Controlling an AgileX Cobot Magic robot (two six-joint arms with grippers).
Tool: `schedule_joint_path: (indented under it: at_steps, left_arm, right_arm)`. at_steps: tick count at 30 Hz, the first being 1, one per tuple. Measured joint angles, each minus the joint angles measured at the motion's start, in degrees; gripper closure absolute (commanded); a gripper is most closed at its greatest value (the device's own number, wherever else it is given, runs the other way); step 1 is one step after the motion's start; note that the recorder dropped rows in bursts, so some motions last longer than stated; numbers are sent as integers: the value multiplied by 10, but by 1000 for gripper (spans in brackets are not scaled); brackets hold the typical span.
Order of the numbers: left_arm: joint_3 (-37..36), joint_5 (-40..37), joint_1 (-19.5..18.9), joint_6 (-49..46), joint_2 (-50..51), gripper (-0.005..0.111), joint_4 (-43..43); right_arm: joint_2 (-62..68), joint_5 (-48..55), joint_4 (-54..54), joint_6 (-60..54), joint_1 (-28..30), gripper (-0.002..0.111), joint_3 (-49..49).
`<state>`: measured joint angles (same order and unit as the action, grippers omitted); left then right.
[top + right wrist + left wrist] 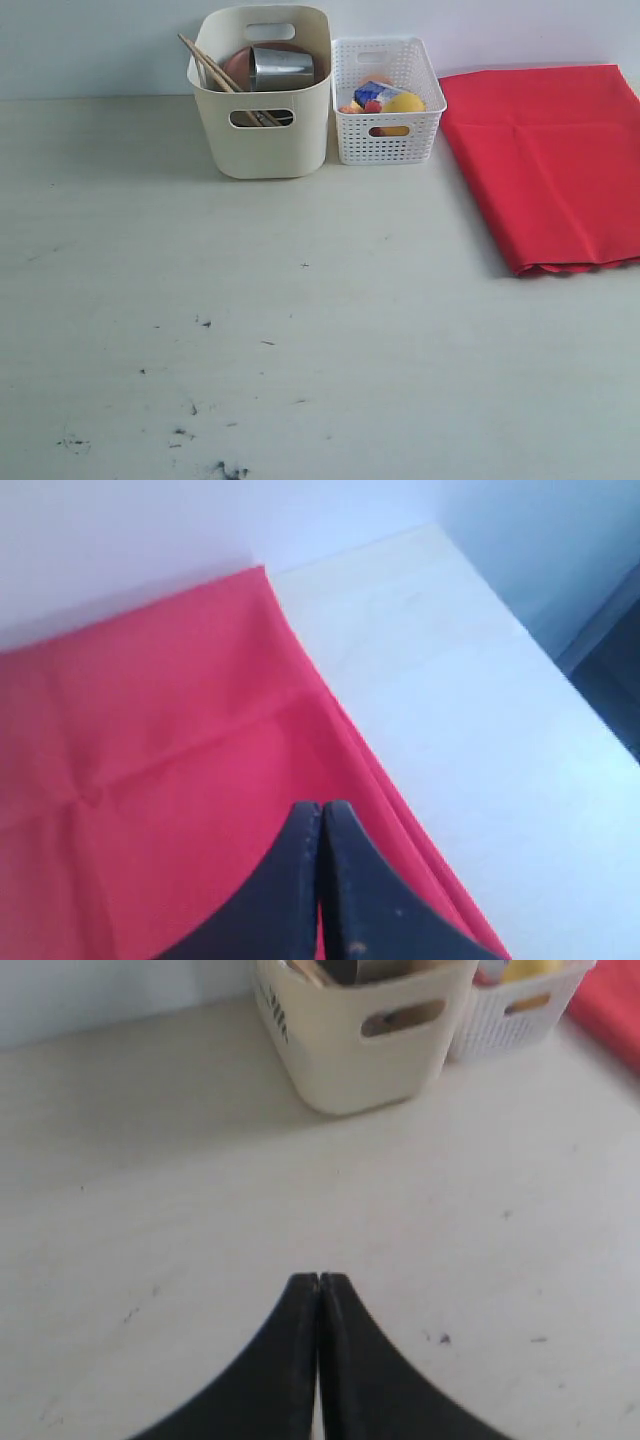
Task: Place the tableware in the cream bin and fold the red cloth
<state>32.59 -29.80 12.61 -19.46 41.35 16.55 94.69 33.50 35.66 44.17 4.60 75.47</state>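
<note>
Pale, scuffed table (pixel 300 330) against a plain wall. At the back stands the cream bin (pixel 265 150), with the steel cup (pixel 282 68) and chopsticks (pixel 205 62) poking up inside. Just beside it sits the white basket (pixel 385 145) of toy food (pixel 400 103). The red cloth (pixel 550 170) lies flat and creased on the right. The left gripper (pixel 319 1282) hangs over bare table, jaws pressed together, nothing held, the bin well ahead of it. The right gripper (pixel 322 808), also pinched tight and empty, is directly over the cloth near its edge; it is well above it, not touching.
</note>
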Motion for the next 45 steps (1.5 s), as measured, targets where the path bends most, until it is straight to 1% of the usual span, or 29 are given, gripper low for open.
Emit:
schedule_joint_path:
  at_steps: [6, 11, 14, 17, 24, 32, 34, 35, 38, 40, 42, 45]
  left_arm:
    - [-4, 15, 0, 18, -147, 104, 33]
    - [-50, 16, 0, 35, -258, 104, 35]
    - [-80, 14, 0, 38, -305, 104, 37]
    - [-95, 10, 0, 39, -336, 104, 38]
    - [-98, 8, 0, 39, -356, 104, 41]
    - [-98, 7, -1, 38, -360, 104, 41]
    - [-100, 7, -12, 21, -374, 104, 33]
    - [-101, 9, -24, 14, -384, 104, 29]
    - [-129, 38, -74, -3, -409, 104, 29]
    - [-166, 73, -106, -9, -410, 104, 27]
    - [-212, 112, -127, -9, -410, 104, 27]
    - [-271, 192, -137, -10, -410, 104, 31]
  right_arm:
    - [-187, -25, 1, 34, 0, 108, -126]
    - [-354, -66, -5, 37, 0, 108, -252]
    - [-438, -79, -32, 38, 0, 108, -318]
    - [-505, -78, -78, 38, 0, 108, -361]
    - [-608, -62, -107, 40, 0, 108, -377]
    - [-656, -61, -107, 40, 0, 108, -377]
    - [-661, -61, -108, 40, 0, 108, -377]
    - [-662, -61, -108, 40, 0, 108, -377]
    - [-664, -60, -108, 40, 0, 108, -377]
    - [-666, -59, -108, 40, 0, 108, -377]
    - [-666, -59, -109, 40, 0, 108, -377]
    - [-666, -59, -109, 40, 0, 108, -377]
